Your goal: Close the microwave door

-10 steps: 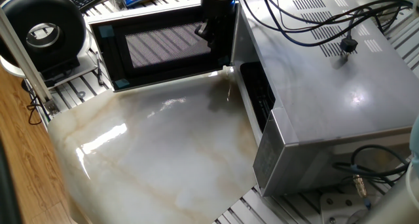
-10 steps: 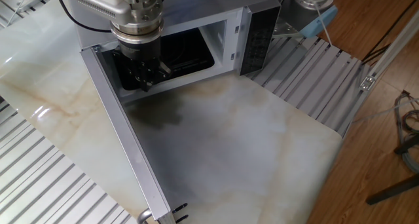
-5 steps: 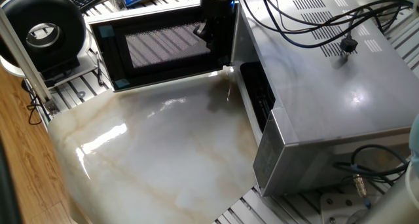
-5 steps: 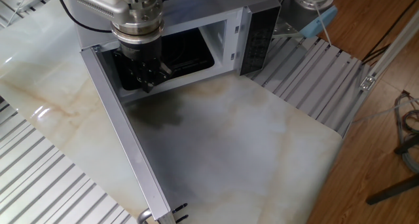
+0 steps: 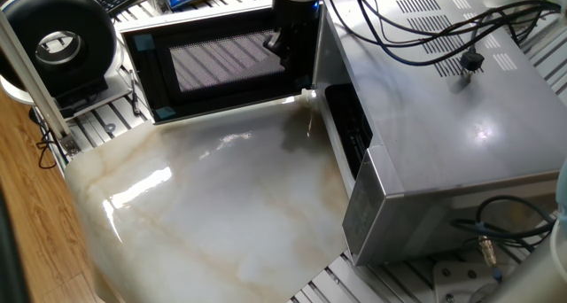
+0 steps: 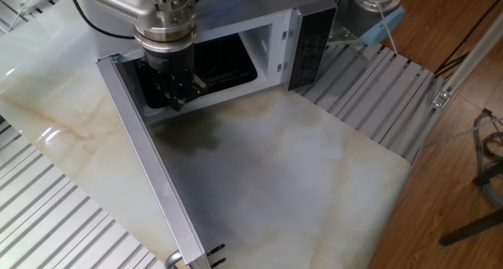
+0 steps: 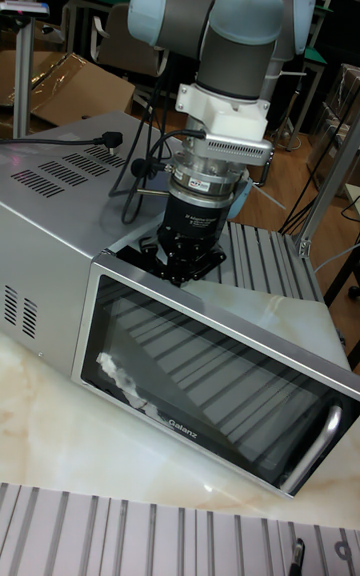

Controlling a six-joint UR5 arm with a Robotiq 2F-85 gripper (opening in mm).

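A UR5 arm's gripper (image 6: 174, 92) hangs in front of the dark cavity of the microwave (image 5: 443, 117), just inside the hinge end of the microwave door (image 5: 217, 64), which stands swung wide open at roughly a right angle to the oven's face. In one fixed view the door sits at the table's 11 o'clock, its black-framed mesh window facing the marble tabletop (image 5: 213, 205); the tall fixed view shows its silver front and the vertical bar handle (image 7: 318, 448) at 4 o'clock. The fingers are together: they appear as a dark cluster below the wrist, gripping nothing visible. The gripper is on the inner side of the door, near the hinge, so the closing push is not yet under way. The risks from here: a door swung shut with the tool between panel and cavity would pinch it; a push close to the hinge offers little leverage and may shove the whole oven; and the loose cables (image 5: 425, 28) draped over the top panel could snag as the arm repositions.
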